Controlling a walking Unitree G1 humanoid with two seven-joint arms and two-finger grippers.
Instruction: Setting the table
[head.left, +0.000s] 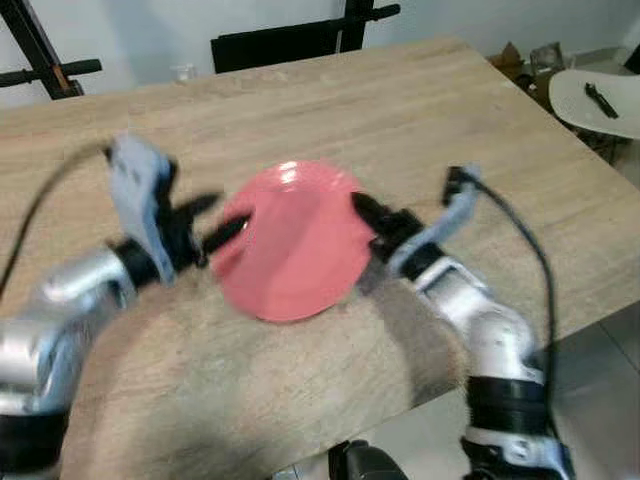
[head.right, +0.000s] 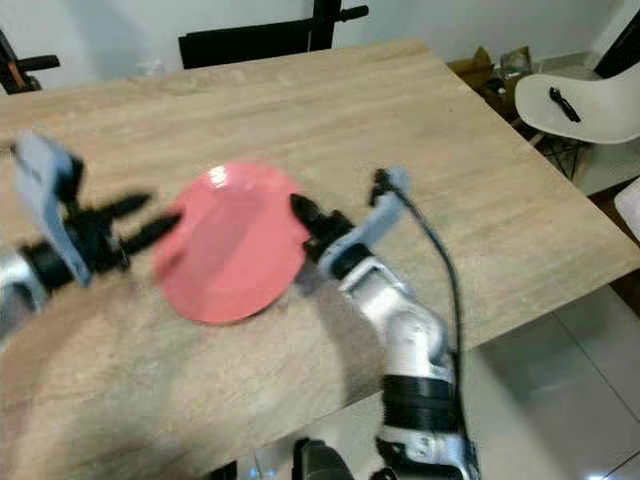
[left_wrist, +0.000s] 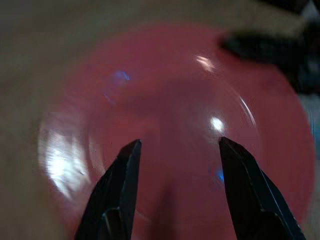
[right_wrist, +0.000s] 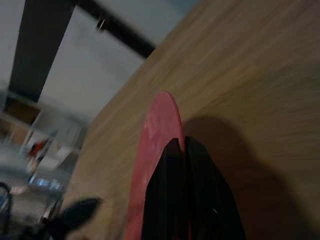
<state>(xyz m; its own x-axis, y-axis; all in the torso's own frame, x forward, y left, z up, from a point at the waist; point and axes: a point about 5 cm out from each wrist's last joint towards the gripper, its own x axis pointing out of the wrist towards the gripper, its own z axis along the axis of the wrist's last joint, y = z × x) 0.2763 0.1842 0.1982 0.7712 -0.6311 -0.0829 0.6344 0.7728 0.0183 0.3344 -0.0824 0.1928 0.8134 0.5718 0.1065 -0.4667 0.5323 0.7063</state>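
Wooden table (head.left: 420, 110): right gripper (head.left: 362, 207) jaws clamp pink plate (head.left: 290, 245) rim; left gripper (head.left: 222, 218) jaws apart beside it.

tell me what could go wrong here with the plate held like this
1. The right gripper pinches only the rim of the red plate, which looks tilted above the table; it could slip or swing.
2. The left gripper is open at the opposite edge, so it gives no backup.
3. The plate hangs over the middle of the table; a drop would land on the tabletop.

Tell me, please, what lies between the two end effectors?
The pink plate lies between them in the left eye view: the right end effector grips its rim, the left end effector is open beside it.
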